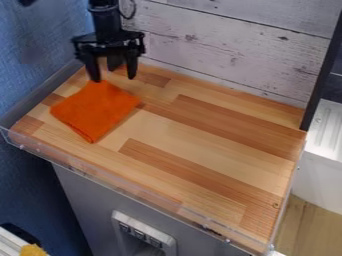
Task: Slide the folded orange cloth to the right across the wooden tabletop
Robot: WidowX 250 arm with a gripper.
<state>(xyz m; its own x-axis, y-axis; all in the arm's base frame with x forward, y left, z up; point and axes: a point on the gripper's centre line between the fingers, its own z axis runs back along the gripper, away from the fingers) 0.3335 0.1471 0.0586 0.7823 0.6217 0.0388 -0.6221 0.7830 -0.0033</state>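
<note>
By end effector point(113, 79), cloth point(95, 111), corner frontward

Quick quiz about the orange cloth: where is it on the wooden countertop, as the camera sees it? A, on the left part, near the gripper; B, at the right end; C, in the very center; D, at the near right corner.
A: the orange cloth lies flat on the left part of the wooden countertop, its far corner close to the gripper, whose fingers are apart.
</note>
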